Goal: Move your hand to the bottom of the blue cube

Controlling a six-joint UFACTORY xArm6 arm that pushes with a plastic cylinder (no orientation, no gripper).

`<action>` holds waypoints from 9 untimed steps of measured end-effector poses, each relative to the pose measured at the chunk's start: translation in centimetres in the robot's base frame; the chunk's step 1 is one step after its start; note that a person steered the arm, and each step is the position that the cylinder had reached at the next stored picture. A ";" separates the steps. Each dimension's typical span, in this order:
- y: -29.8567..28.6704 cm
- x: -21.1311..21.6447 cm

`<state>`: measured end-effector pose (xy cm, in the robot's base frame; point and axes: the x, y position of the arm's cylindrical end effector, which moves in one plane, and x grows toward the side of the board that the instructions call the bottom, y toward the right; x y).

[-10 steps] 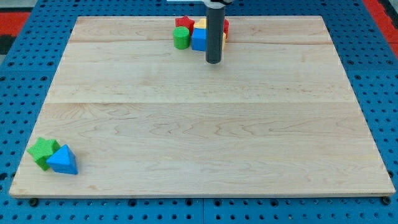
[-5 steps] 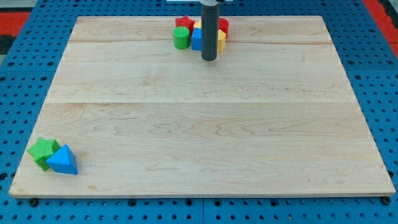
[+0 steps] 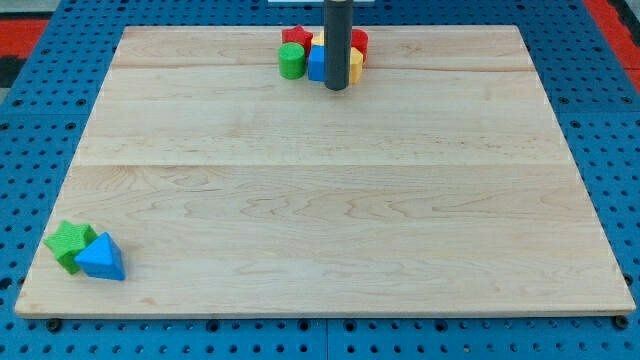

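Observation:
The blue cube (image 3: 316, 63) sits in a cluster at the view's top centre of the wooden board (image 3: 320, 170). The dark rod comes down over the cube's right side. My tip (image 3: 336, 87) rests just below the cube's lower right corner, touching or nearly touching it. A green cylinder (image 3: 291, 62) stands left of the cube. A red star (image 3: 295, 37) is above the cylinder. A yellow block (image 3: 355, 62) and a red block (image 3: 358, 41) are on the right, partly hidden by the rod.
A green star-shaped block (image 3: 69, 243) and a blue triangular block (image 3: 102, 257) lie together at the board's bottom left corner. A blue pegboard (image 3: 40, 150) surrounds the board.
My tip has moved up the view and slightly left, from below and right of the blue cube to right under its lower right corner. The blocks have not moved.

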<state>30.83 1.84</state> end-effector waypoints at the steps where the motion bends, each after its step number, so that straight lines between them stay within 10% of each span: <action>1: 0.1 -0.4; 9: -3.4 -0.2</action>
<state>30.67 -1.57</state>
